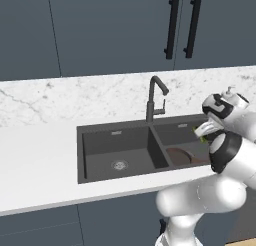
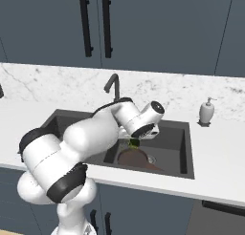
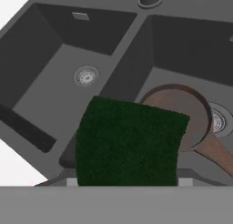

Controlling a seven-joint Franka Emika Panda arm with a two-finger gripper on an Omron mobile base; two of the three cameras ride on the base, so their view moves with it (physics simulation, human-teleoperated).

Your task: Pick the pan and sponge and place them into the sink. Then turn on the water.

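Gripper [image 2: 134, 142] pinches the sponge [image 3: 129, 143] above the sink's [image 1: 115, 177] right basin, positioned for release. Pan [image 3: 179, 111] already lies below.

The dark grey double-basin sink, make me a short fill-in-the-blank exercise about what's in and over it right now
1. The small round dark brown frying pan lies in the ____ basin of the dark grey double-basin sink, seen from the base views.
2. The gripper holds the green-topped ____ above the sink.
3. The dark grey high-arched faucet shows ____ water running.
4. The white soap dispenser stands on the ____.

Missing words: right; sponge; no; counter
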